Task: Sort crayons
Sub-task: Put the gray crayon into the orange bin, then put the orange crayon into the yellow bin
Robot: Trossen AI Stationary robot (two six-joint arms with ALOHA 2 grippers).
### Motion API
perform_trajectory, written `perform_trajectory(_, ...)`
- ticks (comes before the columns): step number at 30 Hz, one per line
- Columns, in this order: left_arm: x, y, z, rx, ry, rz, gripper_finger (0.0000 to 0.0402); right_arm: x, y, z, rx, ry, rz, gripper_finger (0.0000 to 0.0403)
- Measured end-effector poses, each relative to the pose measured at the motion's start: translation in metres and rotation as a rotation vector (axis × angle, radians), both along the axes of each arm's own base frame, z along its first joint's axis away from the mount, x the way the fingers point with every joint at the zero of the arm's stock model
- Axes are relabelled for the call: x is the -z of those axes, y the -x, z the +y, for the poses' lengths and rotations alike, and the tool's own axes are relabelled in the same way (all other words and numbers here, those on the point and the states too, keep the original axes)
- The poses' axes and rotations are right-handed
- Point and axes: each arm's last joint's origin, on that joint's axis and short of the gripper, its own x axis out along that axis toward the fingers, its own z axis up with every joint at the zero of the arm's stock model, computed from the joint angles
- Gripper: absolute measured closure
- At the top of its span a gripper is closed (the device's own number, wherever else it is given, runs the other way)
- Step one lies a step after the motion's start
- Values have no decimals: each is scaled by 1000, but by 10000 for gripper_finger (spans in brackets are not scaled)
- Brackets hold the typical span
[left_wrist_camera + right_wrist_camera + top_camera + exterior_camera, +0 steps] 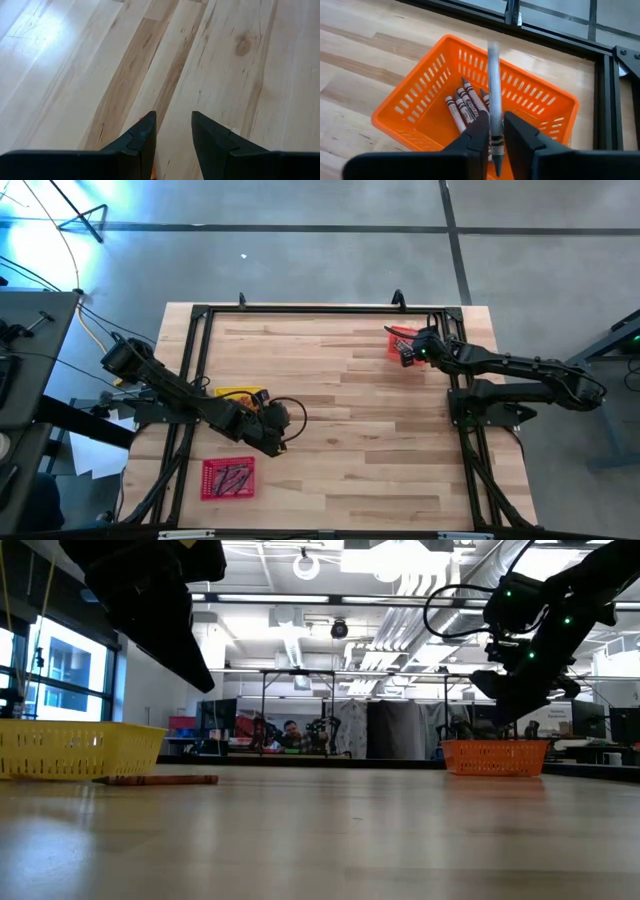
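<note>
I hold my right hand [493,137] over the orange slotted plastic tray [420,95], fingers barely gripping a pale grey crayon [493,85]; I'd release it squarely above the crayons inside.

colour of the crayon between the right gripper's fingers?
Grey crayon, clearest in the right wrist view.

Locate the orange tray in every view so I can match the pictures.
High view: orange tray at the far right of the table, mostly under the right gripper.
Low view: orange tray at right, below the right arm.
Left wrist view: not in it.
Right wrist view: orange tray fills the middle, crayons inside, a grey crayon between the fingers.
Shared landmark: the right gripper above the tray.
</note>
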Motion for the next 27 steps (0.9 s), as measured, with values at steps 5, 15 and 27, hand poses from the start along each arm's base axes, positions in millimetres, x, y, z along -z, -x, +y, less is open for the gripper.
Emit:
perform_trajectory(5, 0, 0, 0, 0, 1, 0, 291, 0, 0, 0, -5, 1, 4, 313)
perform_trajectory(15, 2, 3, 0, 25, 38, 57, 291, -17, -9, 1, -131, -71, -97, 284)
perform_trajectory(27, 18, 1, 13, 19, -56, 199, 291, -80, -40, 41, -576, -90, -342, 284)
